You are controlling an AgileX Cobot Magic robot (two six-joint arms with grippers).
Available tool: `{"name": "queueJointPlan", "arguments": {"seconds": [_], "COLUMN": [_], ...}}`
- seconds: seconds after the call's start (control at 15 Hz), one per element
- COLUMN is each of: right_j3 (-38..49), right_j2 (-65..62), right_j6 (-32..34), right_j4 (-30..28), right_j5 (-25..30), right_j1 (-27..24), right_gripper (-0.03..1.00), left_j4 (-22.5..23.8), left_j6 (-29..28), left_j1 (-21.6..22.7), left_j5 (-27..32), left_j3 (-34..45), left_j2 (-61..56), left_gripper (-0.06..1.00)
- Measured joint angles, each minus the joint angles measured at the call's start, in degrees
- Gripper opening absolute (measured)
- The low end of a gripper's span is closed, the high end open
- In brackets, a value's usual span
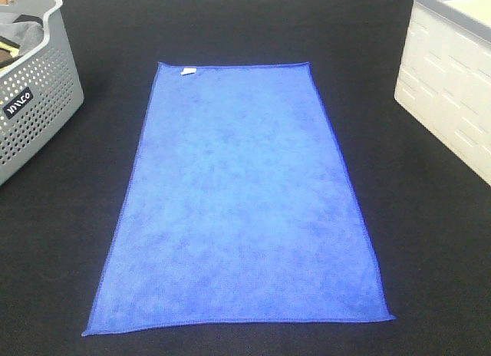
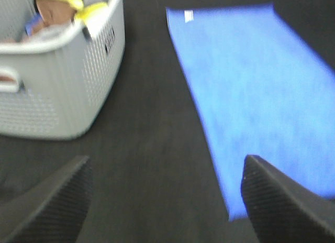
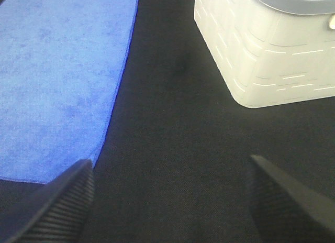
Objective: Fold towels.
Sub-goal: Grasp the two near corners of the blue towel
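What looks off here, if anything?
Nothing stands out. The towel lies flat and unfolded, tag at a far corner. The grey basket and white bin stand upright beside it. The left hand and right hand are open, empty.

towel point(image 1: 242, 202): fuzzy matt cloth | table point(image 1: 430, 241): black matt fabric | basket point(image 1: 38, 114): perforated plastic

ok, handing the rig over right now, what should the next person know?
Left end effector: open, empty, by the towel's left edge, grey basket nearby.
Right end effector: open, empty, over the table between towel and white basket.
Towel: spread flat, unfolded, white tag at a far corner.
Done: no fold yet. Left: all folding.
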Motion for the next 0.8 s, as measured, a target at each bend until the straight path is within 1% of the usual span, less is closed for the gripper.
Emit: {"name": "queueJointPlan", "arguments": {"seconds": [0.07, 0.13, 0.2, 0.33, 0.47, 0.6, 0.67, 0.73, 0.8], "right_j3": [0.00, -0.11, -0.29, -0.69, -0.69, -0.69, -0.69, -0.69, -0.69], "right_j2": [0.00, 0.06, 1.32, 5.33, 11.40, 19.94, 24.01, 30.31, 34.43], "right_j6": [0.00, 0.00, 0.06, 2.81, 7.39, 8.77, 8.88, 8.94, 8.88], "right_j4": [0.00, 0.00, 0.40, 2.23, 3.04, 3.78, 4.58, 6.76, 8.19], "right_j5": [-0.97, -1.55, -4.76, -7.79, -8.31, -8.48, -8.54, -8.59, -9.22], "right_j1": [0.00, 0.00, 0.00, 0.00, 0.00, 0.00, 0.00, 0.00, 0.00], "right_gripper": [0.75, 0.75, 0.75, 0.75, 0.75, 0.75, 0.75, 0.75, 0.75], "left_j4": [-0.06, -0.29, -2.01, -7.05, -14.21, -21.60, -24.29, -26.59, -27.85], "left_j6": [-1.78, -1.89, -2.35, -3.04, -3.04, -3.04, -3.04, -0.92, 1.55], "left_j1": [0.00, 0.00, 0.00, 0.00, 0.00, 0.00, 0.00, 0.00, 0.00], "left_j5": [-6.19, -7.73, -13.06, -18.68, -20.11, -18.28, -17.25, -16.67, -16.56], "left_j3": [-0.11, -0.11, 0.46, 1.26, 1.32, 1.38, 1.38, 1.38, 1.38], "left_j2": [2.41, 3.50, 7.22, 13.75, 21.49, 29.39, 33.80, 39.76, 43.77], "left_gripper": [0.74, 0.74, 0.74, 0.74, 0.74, 0.74, 0.74, 0.74, 0.74]}}
